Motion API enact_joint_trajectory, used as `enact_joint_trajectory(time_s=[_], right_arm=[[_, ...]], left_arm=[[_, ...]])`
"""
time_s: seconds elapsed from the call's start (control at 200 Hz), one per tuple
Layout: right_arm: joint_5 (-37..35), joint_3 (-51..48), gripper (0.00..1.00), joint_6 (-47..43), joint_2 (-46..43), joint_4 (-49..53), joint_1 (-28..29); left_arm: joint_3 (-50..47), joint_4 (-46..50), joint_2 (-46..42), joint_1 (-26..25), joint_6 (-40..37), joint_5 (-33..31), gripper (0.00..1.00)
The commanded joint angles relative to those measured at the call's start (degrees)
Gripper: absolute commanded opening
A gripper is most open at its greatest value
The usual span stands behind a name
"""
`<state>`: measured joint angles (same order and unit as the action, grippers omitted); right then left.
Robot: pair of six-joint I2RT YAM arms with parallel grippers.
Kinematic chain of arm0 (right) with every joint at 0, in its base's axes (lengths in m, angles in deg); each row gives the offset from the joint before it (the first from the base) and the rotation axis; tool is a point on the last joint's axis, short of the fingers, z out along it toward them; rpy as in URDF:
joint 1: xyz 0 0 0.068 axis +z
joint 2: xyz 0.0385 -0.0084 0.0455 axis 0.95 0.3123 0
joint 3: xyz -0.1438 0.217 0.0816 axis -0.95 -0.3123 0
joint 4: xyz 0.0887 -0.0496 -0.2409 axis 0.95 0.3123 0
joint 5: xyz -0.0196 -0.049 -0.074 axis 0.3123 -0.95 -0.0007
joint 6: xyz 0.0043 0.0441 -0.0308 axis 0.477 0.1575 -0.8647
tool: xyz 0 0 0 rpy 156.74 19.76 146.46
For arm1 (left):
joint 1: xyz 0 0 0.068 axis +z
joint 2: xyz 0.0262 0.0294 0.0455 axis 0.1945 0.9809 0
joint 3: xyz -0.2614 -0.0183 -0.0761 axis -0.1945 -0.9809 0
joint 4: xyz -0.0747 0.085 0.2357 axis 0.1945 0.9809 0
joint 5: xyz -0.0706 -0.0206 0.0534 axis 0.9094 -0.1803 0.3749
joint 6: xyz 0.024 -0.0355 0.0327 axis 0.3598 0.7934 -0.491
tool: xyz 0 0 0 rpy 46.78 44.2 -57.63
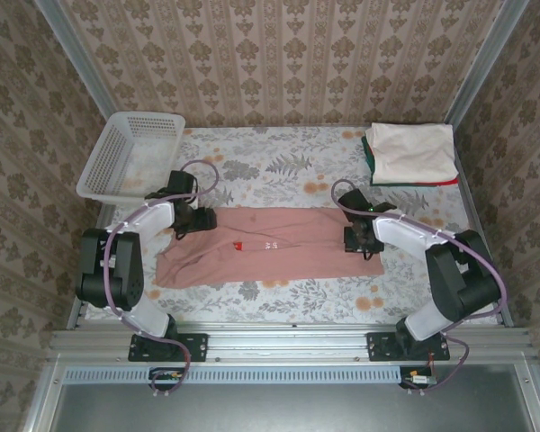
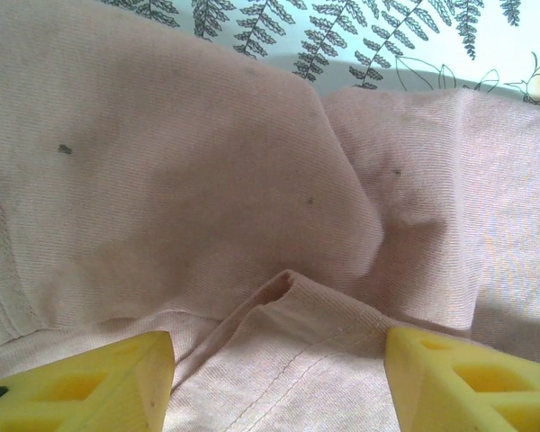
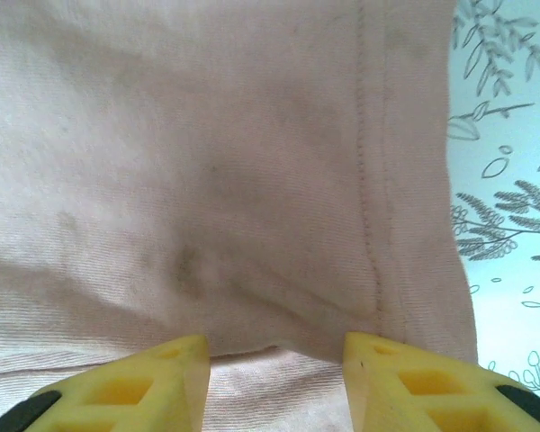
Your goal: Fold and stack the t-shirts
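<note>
The dusty-pink tee [image 1: 270,245] lies in the middle of the table [image 1: 279,166], doubled into a long strip running left to right, its small chest print facing up. The left gripper [image 1: 196,219] sits over the strip's far-left end. In the left wrist view its yellow fingers [image 2: 99,382] are spread wide, with a raised hem ridge [image 2: 283,283] between them and nothing pinched. The right gripper [image 1: 358,239] is over the right end, by the stitched hem [image 3: 369,180]. Its jaws are also apart, resting on or just above the cloth, I cannot tell which.

The main risk, as I judge it, is that a closing jaw catches only the top layer. The strip would then peel open when lifted instead of folding over. The puckered ridge on the left makes a partial pinch more likely there. If the 2 ends rise unevenly, the fold would come out skewed.

Count: 1 pink tee, plus a stack [image 1: 412,153] at the far right showing 3 folded tees, cream on top with green and red edges below. There is also 1 white basket [image 1: 130,155] at the far left.
</note>
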<state>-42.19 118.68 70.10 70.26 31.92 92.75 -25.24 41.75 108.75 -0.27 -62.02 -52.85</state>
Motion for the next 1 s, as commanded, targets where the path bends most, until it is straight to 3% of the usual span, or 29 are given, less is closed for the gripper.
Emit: enact_joint_trajectory(time_s=[0.0,0.14,0.275,0.44,0.565,0.655,0.725,0.85,0.995], right_arm=[[-0.3,1.2,0.48,0.9,-2.8,2.5,-1.0],[0.4,2.1,0.54,-0.2,-2.9,0.4,-2.9],[0.5,5.2,0.51,-1.2,3.5,0.3,-8.0],[2.3,8.0,0.49,-2.3,9.7,-1.6,-10.0],[3.7,8.6,0.48,-2.3,10.9,-2.6,-10.1],[4.6,8.1,0.48,-2.2,10.3,-3.3,-10.1],[4.7,7.8,0.48,-2.3,9.8,-3.4,-10.1],[4.5,7.5,0.48,-2.5,9.1,-3.2,-10.1],[5.4,6.8,0.48,-2.4,8.1,-4.0,-10.1]], left_arm=[[-0.6,1.0,0.0,0.5,-1.5,0.8,0.63],[0.0,1.1,0.1,0.2,-1.8,1.8,0.61],[0.5,1.2,0.0,-0.6,-1.7,1.9,0.62],[0.8,0.4,1.5,-1.3,-2.0,1.6,0.62],[1.4,0.5,3.7,-1.3,-2.3,1.5,0.47],[1.1,-0.3,2.3,-1.5,-2.0,1.4,0.24],[1.0,-0.2,0.5,-1.9,-1.8,0.7,0.14],[2.1,2.9,-3.2,-4.0,-1.4,-3.6,0.00],[2.4,6.8,-8.2,-7.9,-0.1,-7.2,0.00]])
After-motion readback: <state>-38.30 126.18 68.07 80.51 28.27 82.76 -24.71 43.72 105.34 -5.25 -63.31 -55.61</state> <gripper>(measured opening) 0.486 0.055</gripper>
